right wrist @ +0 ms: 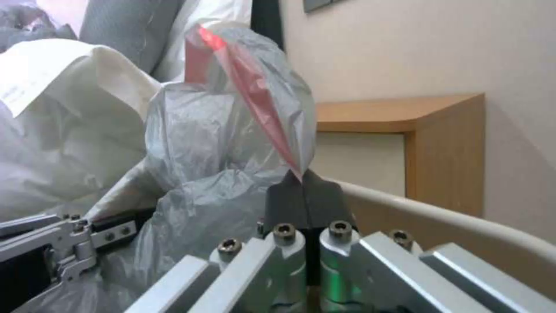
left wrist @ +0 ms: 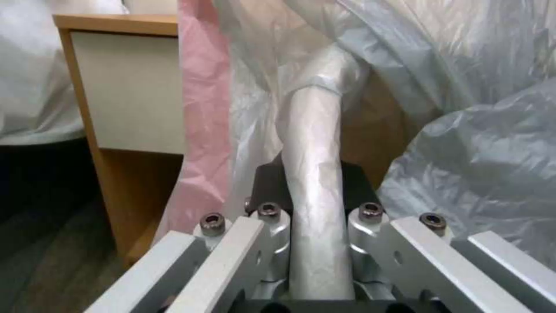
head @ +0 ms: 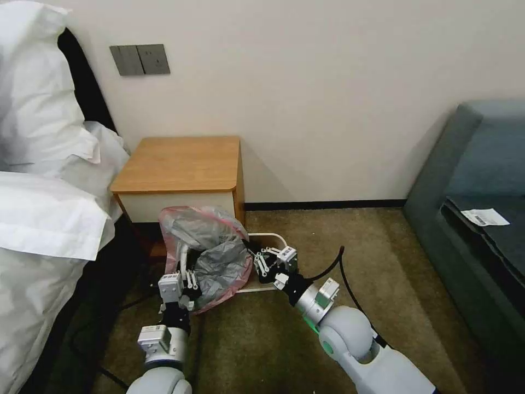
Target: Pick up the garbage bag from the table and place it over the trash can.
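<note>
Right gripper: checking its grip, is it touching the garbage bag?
Touching. In the right wrist view the right gripper's shut jaws pinch the garbage bag's pinkish rim.

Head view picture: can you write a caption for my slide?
Both grippers, left and right, stretch the garbage bag over the trash can beside the table.
</note>
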Robot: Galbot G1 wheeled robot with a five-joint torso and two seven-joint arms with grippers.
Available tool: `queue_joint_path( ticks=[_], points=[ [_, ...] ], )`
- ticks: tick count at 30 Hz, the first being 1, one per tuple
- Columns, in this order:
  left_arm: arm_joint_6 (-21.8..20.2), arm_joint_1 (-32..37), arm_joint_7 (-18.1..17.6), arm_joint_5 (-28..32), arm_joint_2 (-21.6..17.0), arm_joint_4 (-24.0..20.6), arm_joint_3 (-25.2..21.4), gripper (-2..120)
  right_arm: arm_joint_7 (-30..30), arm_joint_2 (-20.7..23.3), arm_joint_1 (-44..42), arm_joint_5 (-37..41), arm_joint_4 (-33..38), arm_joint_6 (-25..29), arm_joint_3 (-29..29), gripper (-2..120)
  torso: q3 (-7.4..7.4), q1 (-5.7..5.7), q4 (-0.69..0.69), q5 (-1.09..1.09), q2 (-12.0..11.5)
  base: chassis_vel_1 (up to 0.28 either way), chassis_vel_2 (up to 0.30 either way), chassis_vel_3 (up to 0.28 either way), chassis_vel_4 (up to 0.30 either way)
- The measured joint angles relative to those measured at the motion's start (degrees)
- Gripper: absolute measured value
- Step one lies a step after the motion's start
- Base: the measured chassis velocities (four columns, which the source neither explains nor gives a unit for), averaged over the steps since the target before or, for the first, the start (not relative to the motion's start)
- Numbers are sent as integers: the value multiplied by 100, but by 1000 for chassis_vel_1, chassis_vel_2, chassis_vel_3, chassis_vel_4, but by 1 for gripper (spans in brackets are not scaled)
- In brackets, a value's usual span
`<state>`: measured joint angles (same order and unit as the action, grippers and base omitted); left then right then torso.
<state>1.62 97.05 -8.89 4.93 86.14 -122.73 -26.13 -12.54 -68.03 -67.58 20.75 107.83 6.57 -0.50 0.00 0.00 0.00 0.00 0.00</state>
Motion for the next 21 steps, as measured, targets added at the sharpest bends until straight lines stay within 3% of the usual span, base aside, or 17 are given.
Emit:
queue_joint_path(
  ticks=[10, 21],
  points=[
    [163, 116, 4, -73, -48, 44, -62, 8, -16, 124, -29, 42, 133, 23, 181, 0, 0, 0, 0, 0, 0, 0, 0, 0, 0],
    [319, 363, -38, -108, -175, -81, -111, 8, -53, 583, -172, 282, 350, 31, 615, 0, 0, 0, 0, 0, 0, 0, 0, 0, 0]
  ],
)
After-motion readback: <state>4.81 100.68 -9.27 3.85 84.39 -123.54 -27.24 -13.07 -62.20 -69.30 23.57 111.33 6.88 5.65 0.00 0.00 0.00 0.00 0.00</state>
